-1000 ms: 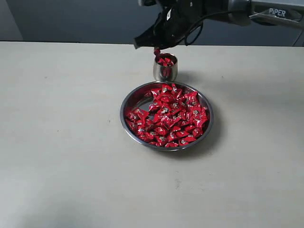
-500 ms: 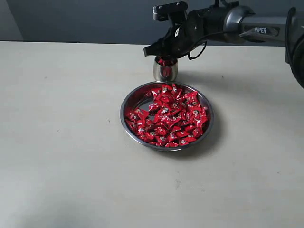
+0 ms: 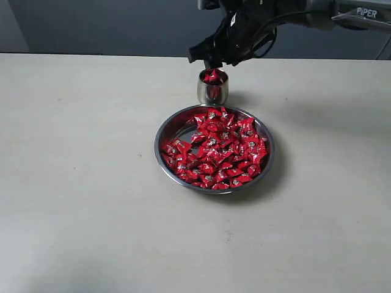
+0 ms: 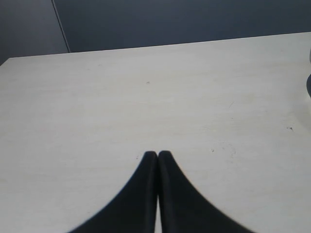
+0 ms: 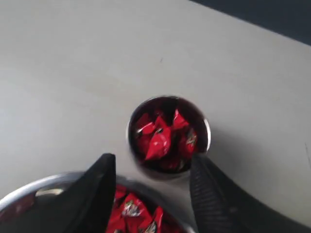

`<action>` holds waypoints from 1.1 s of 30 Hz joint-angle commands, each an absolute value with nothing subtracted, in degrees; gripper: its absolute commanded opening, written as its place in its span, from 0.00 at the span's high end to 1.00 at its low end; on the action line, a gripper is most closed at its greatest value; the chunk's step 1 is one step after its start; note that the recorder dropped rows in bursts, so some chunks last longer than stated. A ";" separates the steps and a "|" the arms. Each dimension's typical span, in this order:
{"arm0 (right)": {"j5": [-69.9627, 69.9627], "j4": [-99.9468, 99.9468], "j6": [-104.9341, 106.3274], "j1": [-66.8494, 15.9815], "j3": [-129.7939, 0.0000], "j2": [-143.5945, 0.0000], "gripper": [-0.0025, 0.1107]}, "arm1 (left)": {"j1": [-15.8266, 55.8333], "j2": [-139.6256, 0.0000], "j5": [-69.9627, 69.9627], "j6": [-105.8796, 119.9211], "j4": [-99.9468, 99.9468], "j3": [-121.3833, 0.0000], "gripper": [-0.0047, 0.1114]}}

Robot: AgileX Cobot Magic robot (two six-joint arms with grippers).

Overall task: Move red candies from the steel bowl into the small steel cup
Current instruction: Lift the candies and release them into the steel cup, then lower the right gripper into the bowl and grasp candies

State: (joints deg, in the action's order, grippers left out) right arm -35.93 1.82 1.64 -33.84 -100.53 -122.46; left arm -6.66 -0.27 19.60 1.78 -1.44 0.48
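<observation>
the small steel cup (image 3: 212,93) sits below, between the spread right fingers (image 5: 97,199).

Red candies (image 3: 215,148) heap the steel bowl (image 3: 165,139); more fill the small steel cup (image 3: 212,91)

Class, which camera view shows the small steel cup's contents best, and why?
The right wrist view: it looks down into the small steel cup, showing red candies inside. The exterior view shows mostly its side. The left wrist view misses it.

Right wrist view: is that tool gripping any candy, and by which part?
Nothing is held: the right tool stands open and empty above the small steel cup.
</observation>
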 commanded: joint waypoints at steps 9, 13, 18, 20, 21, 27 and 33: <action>-37.97 10.90 13.55 -41.70 -91.36 -121.02 0.66 | -6.20 0.00 19.30 1.68 -1.55 0.00 0.96; -36.92 11.71 13.55 -41.74 -90.83 -122.73 0.80 | -6.20 0.00 19.30 1.68 -1.55 0.00 0.96; -35.67 13.77 13.55 -41.74 -90.83 -125.71 0.75 | -6.20 0.00 19.30 1.68 -1.55 0.00 0.96; -35.44 14.29 13.65 -41.74 -90.83 -126.53 0.66 | -6.20 0.00 19.30 1.68 -1.55 0.00 0.96; -35.41 14.38 13.80 -41.74 -90.83 -127.01 0.62 | -6.20 0.00 19.30 1.68 -1.55 0.00 0.96; -35.41 19.06 18.06 -41.74 -90.83 -128.65 0.57 | -6.20 0.00 19.30 1.68 -1.55 0.00 0.96; -35.41 21.05 19.70 -41.74 -90.83 -129.48 0.69 | -6.20 0.00 19.30 1.68 -1.55 0.00 0.96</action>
